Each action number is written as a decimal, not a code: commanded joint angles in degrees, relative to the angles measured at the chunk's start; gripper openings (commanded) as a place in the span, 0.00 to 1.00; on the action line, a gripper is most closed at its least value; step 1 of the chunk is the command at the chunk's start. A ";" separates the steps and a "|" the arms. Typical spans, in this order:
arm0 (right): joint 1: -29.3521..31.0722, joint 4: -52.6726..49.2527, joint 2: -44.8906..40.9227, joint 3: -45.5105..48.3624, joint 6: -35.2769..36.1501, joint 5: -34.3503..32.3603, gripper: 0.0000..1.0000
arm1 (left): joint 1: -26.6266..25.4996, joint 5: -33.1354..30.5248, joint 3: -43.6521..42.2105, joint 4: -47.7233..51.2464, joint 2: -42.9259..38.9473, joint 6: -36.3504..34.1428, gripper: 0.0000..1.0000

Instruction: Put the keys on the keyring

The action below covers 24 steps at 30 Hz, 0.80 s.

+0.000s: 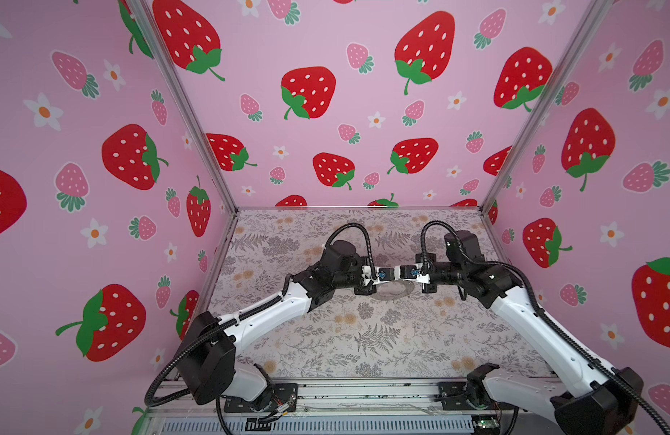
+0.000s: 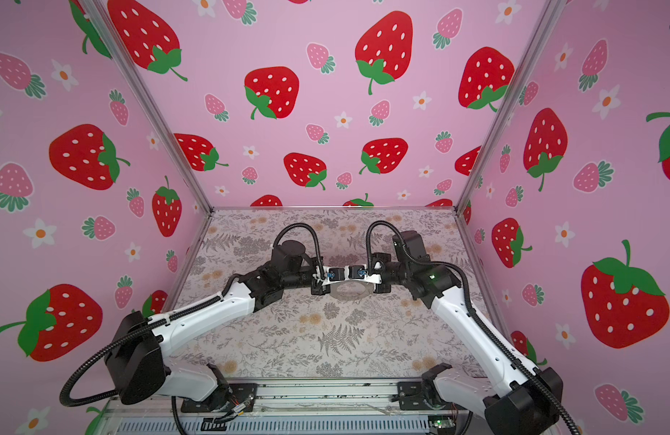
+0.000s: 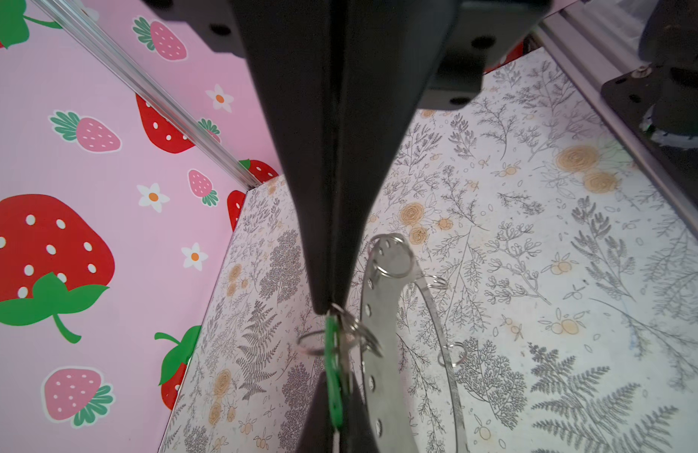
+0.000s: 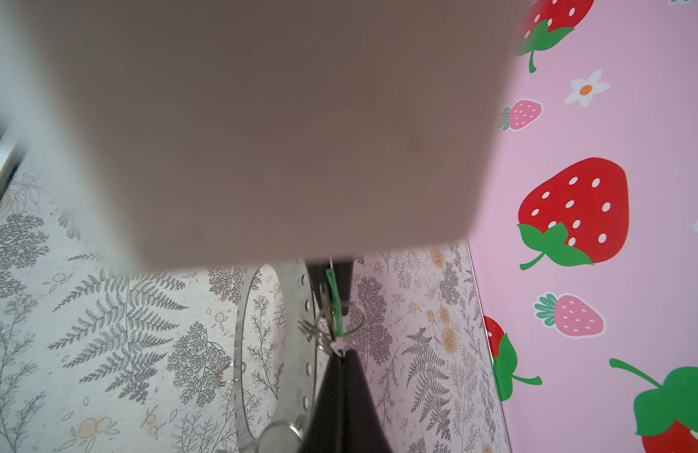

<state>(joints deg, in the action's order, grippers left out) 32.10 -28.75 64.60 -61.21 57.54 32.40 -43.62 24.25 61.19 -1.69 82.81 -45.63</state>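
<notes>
Just beside the keyring (image 3: 382, 313), the left gripper pinches the keys (image 3: 333, 353) by their green tag (image 4: 334, 298), the right gripper clamped shut at the tag's end.

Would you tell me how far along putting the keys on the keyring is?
Done: the green key tag is off the table, pinched in the shut left claw. In hand: the shut right claw grips a wire loop at the edge of the keyring, tip to tip with the left. Remaining: threading the tag onto that loop and letting go; whether it is already hooked is unclear.
</notes>
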 commanded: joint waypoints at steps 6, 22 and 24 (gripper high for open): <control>0.59 -1.27 -1.50 0.93 5.26 0.42 0.00 | 0.54 2.89 6.22 6.80 0.38 5.59 0.00; 0.68 3.35 -3.87 2.34 2.38 -1.55 0.00 | 0.38 4.04 7.29 10.92 -0.13 5.87 0.00; 0.69 3.87 -3.95 2.41 1.92 -1.45 0.00 | 0.03 3.48 7.50 11.11 0.07 5.48 0.00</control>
<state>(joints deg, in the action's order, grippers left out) 32.51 -26.87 61.82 -58.85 60.01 29.91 -43.13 26.44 66.50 7.94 83.11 -39.22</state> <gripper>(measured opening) 0.046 0.056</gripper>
